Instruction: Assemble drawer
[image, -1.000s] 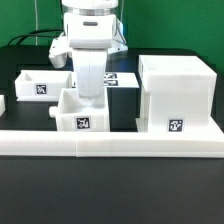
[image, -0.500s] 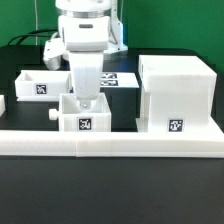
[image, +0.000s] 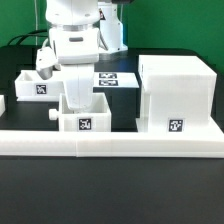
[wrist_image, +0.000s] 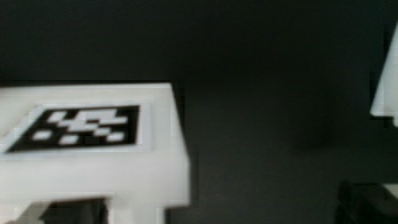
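1. Surface (image: 20, 190), matte black, carries every part.
2. Long white rail (image: 110, 143), smooth and square-edged, runs across the front.
3. Drawer cabinet (image: 176, 95), a plain white cube with a black-and-white tag on its front, stands at the exterior view's right, touching the rail.
4. Glossy white arm (image: 72, 40) reaches down over the middle.
5. Centre drawer box (image: 83, 118), an open-topped white tray with a tag and a round side knob, sits just beside the cabinet.
6. Left drawer box (image: 35, 85), of the same shape, lies behind it.
7. Flat marker board (image: 115, 80) lies behind.
8. Hand (image: 78, 97) hangs at the centre drawer box's open top. Its fingers are hidden, but its grip is open.
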